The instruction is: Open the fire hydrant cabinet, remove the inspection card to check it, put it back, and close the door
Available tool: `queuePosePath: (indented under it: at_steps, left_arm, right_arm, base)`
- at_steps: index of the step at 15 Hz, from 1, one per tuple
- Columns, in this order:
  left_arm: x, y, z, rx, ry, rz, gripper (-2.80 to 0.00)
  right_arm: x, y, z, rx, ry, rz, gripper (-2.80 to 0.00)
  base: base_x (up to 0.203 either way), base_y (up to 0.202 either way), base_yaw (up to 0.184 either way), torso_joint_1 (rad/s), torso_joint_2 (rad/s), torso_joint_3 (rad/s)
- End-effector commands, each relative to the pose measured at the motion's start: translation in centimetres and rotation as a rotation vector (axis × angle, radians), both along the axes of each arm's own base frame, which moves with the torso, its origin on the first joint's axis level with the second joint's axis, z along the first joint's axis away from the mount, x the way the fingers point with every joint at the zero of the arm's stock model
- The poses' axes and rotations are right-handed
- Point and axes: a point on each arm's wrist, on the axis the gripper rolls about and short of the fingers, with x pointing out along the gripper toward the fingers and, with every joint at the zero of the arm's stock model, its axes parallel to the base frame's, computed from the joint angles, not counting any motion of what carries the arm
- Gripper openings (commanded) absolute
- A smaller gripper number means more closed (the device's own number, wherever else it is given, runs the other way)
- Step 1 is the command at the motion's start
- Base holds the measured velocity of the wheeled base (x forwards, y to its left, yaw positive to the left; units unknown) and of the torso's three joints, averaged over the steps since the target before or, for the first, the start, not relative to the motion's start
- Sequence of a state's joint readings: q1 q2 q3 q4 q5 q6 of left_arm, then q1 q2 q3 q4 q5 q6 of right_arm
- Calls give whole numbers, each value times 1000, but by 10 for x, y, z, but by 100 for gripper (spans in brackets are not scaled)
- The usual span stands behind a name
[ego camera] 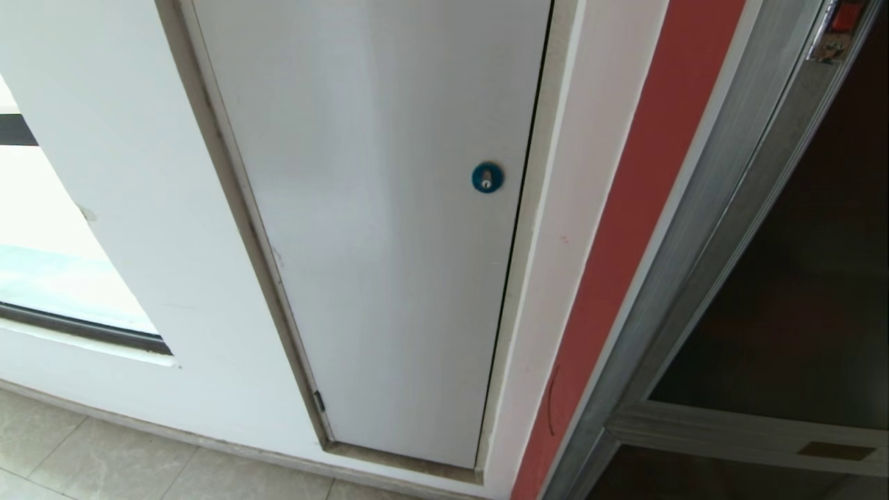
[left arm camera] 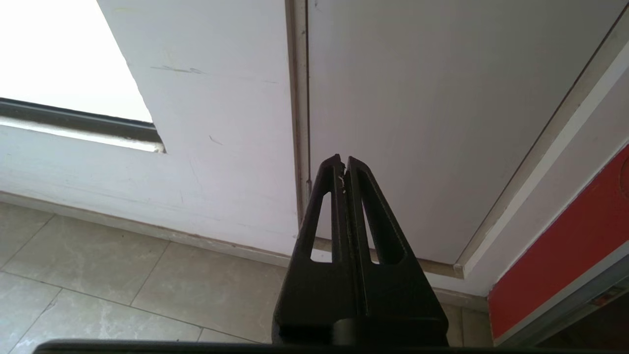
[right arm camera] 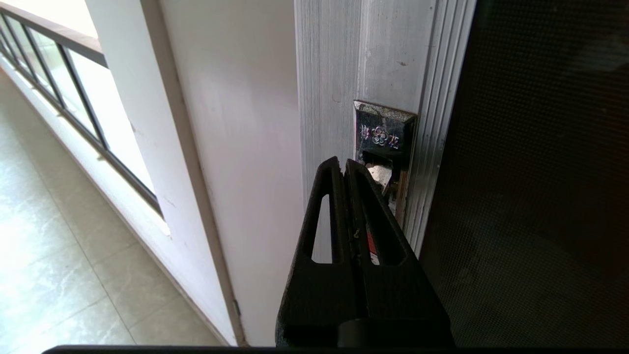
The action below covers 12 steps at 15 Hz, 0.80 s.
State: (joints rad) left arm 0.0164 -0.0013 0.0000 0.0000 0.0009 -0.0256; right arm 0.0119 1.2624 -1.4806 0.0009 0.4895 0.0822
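The fire hydrant cabinet shows at the right of the head view as a silver metal frame (ego camera: 719, 229). Its door (ego camera: 799, 278), a dark tinted glass pane, lies flush in the frame, with an orange-red latch (ego camera: 846, 15) at the top edge. In the right wrist view my right gripper (right arm camera: 343, 164) is shut and empty. Its tips sit just below and beside the latch recess (right arm camera: 384, 132) in the silver frame (right arm camera: 334, 73), with the dark glass (right arm camera: 540, 172) alongside. My left gripper (left arm camera: 343, 161) is shut, parked low and pointing at the wall. The inspection card is out of view.
A white panel (ego camera: 375, 208) with a round blue lock (ego camera: 487, 178) fills the middle of the wall, and a red strip (ego camera: 646, 208) runs beside the cabinet. A window (ego camera: 48, 278) is at the left. Pale floor tiles (ego camera: 104, 465) lie below.
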Motion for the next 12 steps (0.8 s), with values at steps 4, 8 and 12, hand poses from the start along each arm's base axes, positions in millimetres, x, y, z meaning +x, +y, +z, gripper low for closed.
queuePosePath:
  at_steps: [4, 8, 12]
  left_arm:
    - [0, 0, 0, 0, 1, 1, -280]
    - [0, 0, 0, 0, 1, 1, -280]
    - [0, 0, 0, 0, 1, 1, -280]
  right_arm:
    - [5, -1, -5, 5, 25, -21, -280]
    - [5, -1, -12, 5, 44, -29, -280]
    - [6, -2, -12, 6, 45, -38, -280]
  base:
    - [0, 0, 0, 0, 0, 0]
    - [0, 0, 0, 0, 0, 0]
    - [0, 0, 0, 0, 0, 0]
